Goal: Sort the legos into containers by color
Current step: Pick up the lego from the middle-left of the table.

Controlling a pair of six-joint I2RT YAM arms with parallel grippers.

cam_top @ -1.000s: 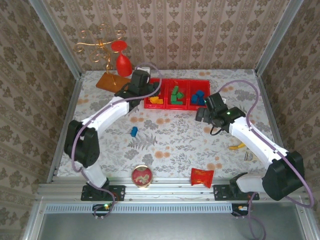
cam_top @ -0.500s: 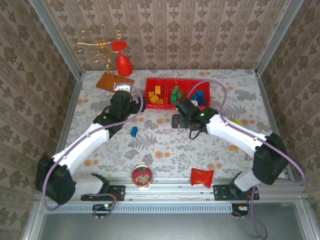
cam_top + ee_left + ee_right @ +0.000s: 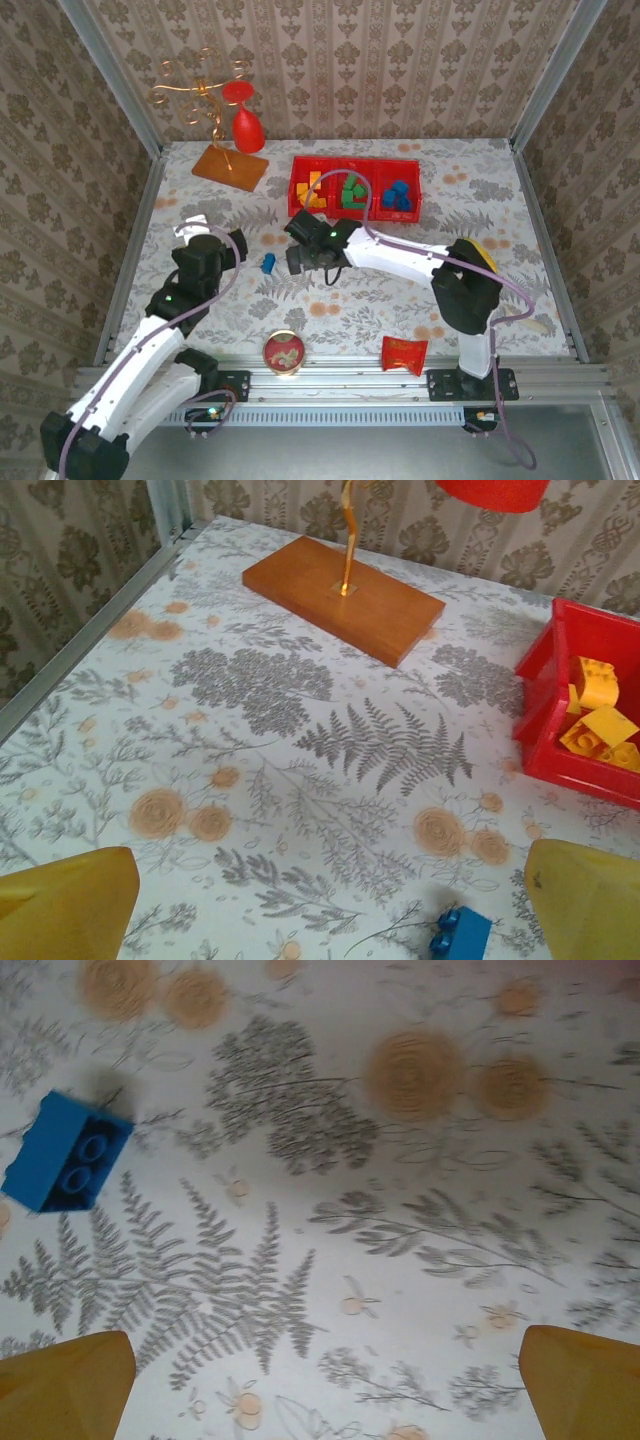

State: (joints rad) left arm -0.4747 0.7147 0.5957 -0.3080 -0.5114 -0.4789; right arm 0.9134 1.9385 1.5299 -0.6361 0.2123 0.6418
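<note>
**Containers.** The red bins [image 3: 356,162] stand as a joined row on the table [image 3: 390,305], close to the far edge and about midway along it.
- The left compartment holds yellow-orange legos [image 3: 311,190].
- The middle compartment holds green legos [image 3: 350,190].
- The right compartment holds blue legos [image 3: 397,194].

The left wrist view shows the red wall [image 3: 540,670] of the end compartment with yellow-orange blocks [image 3: 598,725] inside.

**Outstanding item.** One loose blue lego [image 3: 268,263] lies on the table left of centre, well apart from the bins.

**Left hand.** The left hand [image 3: 230,243] is positioned toward the left edge of the table, with the loose lego near it on its right. In its wrist view the hand [image 3: 330,880] has its fingers [image 3: 70,905] spread wide with nothing between them. The blue lego [image 3: 460,932] lies at the bottom of that view, near one finger but apart from it.

**Right hand.** The right hand [image 3: 298,262] is just beside the loose lego, on the lego's right. In its wrist view the hand [image 3: 325,1360] is spread wide and holds nothing. The lego [image 3: 65,1150] lies off toward one finger [image 3: 65,1385], clear of contact.

**Other items.**
- A gold wire stand [image 3: 205,90] on an orange base [image 3: 230,163] stands near the far left corner, with a red ornament [image 3: 247,128] beside it.
- A round tin [image 3: 283,353] and a red packet [image 3: 404,353] lie by the near edge.
</note>
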